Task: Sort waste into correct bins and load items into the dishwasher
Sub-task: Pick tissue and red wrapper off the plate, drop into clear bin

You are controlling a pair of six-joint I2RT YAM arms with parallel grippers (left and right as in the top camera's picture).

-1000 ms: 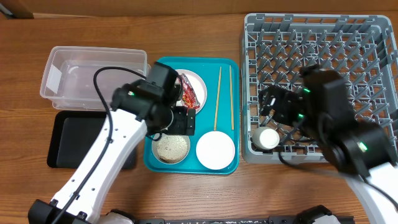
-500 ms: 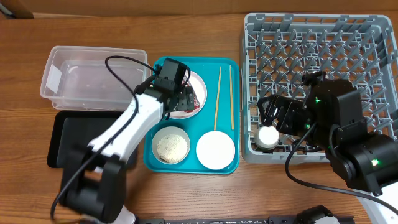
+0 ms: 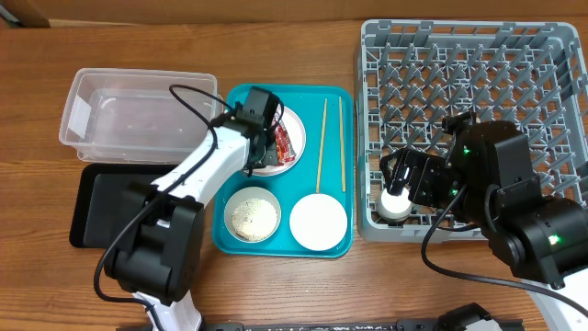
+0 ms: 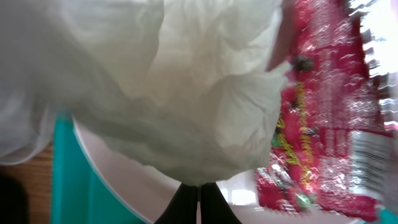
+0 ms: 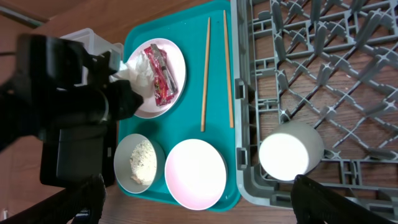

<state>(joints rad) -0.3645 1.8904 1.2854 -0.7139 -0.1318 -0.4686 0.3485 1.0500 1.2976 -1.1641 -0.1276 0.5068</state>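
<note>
The crumpled white paper napkin [image 4: 174,81] fills the left wrist view. It lies on the pale pink plate [image 3: 296,127] beside the red snack wrapper [image 3: 281,142]. My left gripper [image 4: 199,202] is low over the plate, its fingers shut together on the napkin's lower edge. A small white cup [image 3: 397,204] stands in the front left corner of the grey dishwasher rack [image 3: 478,64]. My right gripper [image 5: 199,205] hovers over that corner, open wide and touching nothing. Loose rice [image 3: 253,217] sits in the grey bowl [image 3: 231,204].
A pale pink bowl [image 3: 319,222] and two chopsticks [image 3: 322,142] lie on the teal tray [image 3: 335,99]. The clear tub [image 3: 78,101] stands at the back left. In front of it lies the black tray [image 3: 106,207], partly under my left arm.
My left gripper moved back from the tray's middle to the plate and shut on the napkin. The right gripper moved slightly closer to the cup, which stays in the rack.
</note>
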